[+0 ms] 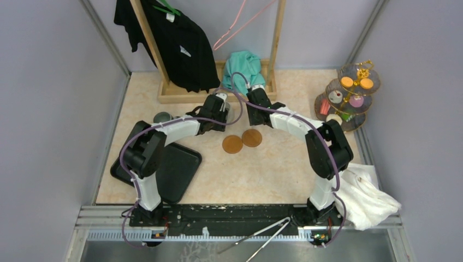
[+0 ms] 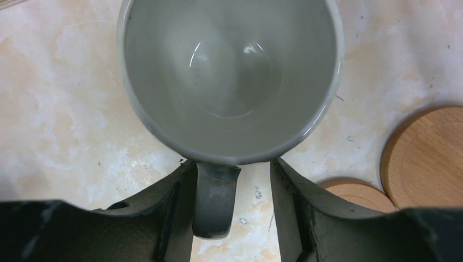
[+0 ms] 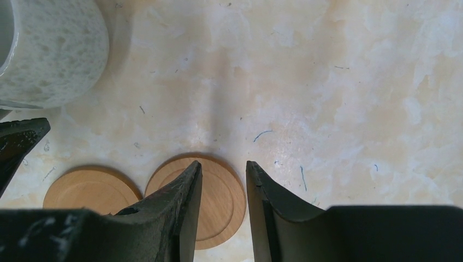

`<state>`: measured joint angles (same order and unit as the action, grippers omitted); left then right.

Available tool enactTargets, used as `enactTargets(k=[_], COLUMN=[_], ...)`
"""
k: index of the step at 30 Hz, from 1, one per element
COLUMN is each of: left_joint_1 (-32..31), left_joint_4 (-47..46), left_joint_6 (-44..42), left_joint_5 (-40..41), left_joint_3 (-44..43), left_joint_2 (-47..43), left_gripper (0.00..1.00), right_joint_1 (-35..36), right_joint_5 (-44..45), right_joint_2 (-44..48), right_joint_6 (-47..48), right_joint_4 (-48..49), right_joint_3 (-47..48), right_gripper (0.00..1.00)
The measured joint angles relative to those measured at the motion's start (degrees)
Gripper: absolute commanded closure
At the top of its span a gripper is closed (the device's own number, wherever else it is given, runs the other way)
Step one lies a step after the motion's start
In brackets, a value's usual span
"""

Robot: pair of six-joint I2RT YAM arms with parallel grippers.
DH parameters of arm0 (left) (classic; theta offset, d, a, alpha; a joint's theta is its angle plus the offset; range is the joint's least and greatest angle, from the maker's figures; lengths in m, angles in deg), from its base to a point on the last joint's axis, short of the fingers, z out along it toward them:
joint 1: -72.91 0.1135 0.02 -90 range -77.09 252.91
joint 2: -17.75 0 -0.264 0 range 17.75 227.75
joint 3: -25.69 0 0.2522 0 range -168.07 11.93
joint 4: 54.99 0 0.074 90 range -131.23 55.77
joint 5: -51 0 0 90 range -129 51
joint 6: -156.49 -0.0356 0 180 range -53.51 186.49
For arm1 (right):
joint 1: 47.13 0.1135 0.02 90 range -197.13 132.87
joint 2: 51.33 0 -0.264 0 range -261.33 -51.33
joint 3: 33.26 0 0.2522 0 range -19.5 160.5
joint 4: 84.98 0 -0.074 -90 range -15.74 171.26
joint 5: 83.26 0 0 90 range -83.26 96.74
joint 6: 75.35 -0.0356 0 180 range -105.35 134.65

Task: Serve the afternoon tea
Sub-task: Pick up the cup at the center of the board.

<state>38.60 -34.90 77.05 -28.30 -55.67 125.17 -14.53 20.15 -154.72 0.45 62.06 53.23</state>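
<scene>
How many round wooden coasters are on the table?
2. Both lie side by side in the middle of the table: the left coaster and the right coaster. The arms might hide more.

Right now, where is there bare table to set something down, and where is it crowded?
Freest: the near stretch of table between the black tray and the white cloth, short of the two coasters. Also the far-left corner beside the rack base. Crowded: the middle, where the left gripper, right gripper, mug and coasters gather, and the tiered stand corner.
</scene>
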Motion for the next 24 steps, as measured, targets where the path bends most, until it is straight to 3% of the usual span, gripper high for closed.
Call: enactTargets(k=[2,8,11,24], left_joint_1=[-0.1,-0.1,-0.1,-0.1], left_joint_4=[-0.3,-1.0,-1.5,-2.9], left_joint_6=[-0.1,-0.4,-0.8,0.1], left_joint_5=[0.3,1.2,1.8,4.2], left_joint_3=[0.0,-0.2,-0.2,2.6], left_joint_2=[0.1,1.0,1.2,-0.4], left_gripper=[0.52,0.86,0.97,1.00], right_joint_1=[0.0,0.4,0.9,6.0], right_joint_5=[0.0,0.0,0.1,1.8], right_joint_2=[0.0,0.0,0.0,0.2], right_joint_6=[0.0,0.0,0.0,-1.2], right_joint_4=[0.0,0.2,0.2,0.3], right_joint_3=[0.0,-0.1,-0.4,-3.4], right_gripper=[0.65,0.65,0.65,0.66])
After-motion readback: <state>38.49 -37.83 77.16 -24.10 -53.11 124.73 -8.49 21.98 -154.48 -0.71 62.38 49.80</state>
